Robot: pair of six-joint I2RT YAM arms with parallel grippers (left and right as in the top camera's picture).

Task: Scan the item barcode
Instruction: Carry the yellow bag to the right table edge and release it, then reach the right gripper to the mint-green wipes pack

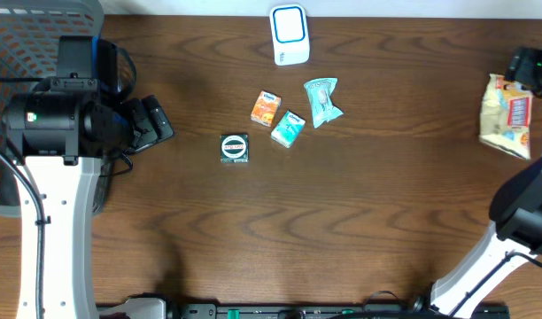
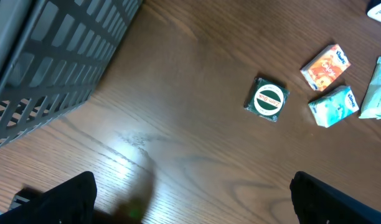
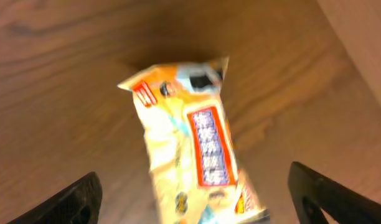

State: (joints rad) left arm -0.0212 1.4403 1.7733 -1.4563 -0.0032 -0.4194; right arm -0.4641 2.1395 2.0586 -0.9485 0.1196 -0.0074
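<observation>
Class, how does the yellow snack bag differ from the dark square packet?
The snack bag is larger, yellow with a red panel; the dark packet is small, square, with a white round label. The bag is at the table's right edge, the packet near its middle. Both are printed packs.

Far left on the table (image 1: 386, 221): basket (image 1: 23, 44). Back centre: scanner (image 1: 290, 35). In front of it, clustered: pouch (image 1: 322, 101) rightmost, small carton (image 1: 266, 108) left of it, second carton (image 1: 289, 129) between and nearer, square box (image 1: 235, 148) nearest and leftmost. Far right, well apart: snack bag (image 1: 506, 115).
</observation>
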